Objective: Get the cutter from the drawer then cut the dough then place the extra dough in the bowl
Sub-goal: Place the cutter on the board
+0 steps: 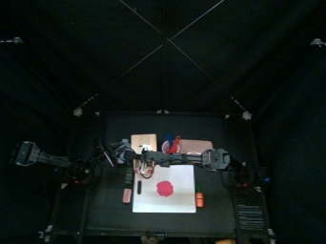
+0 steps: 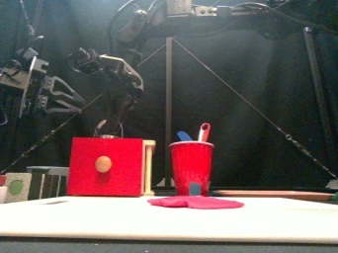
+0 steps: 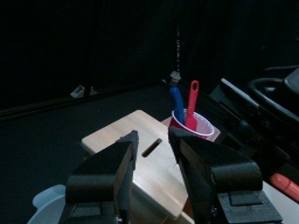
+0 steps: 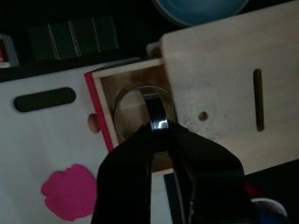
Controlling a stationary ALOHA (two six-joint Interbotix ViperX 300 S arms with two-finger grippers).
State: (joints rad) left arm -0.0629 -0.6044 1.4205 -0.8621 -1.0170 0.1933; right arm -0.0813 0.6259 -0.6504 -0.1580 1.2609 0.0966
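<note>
- Black curtains [image 1: 163, 48] close in a small table [image 1: 223, 129], its things crowded mid-table
- right end effector [image 4: 158, 129] hangs over the open drawer [image 4: 111, 87] of the wooden box [image 4: 216, 70], jaws drawn together on what looks like the wire handle of the cutter [image 4: 138, 103], whose ring lies just beneath, inside the drawer; a top pinch suits a straight lift
- left end effector [image 3: 155, 149], jaws parted and empty, hovers above the box top, likely waiting
- dough [image 4: 73, 188] lies on the white board [image 4: 47, 140], beside the right end effector, past the drawer front; the bowl [image 4: 198, 7] sits beyond the box
- red cup [image 3: 193, 129] stands just ahead of the left end effector, close to the right arm, crowding the lift path
</note>
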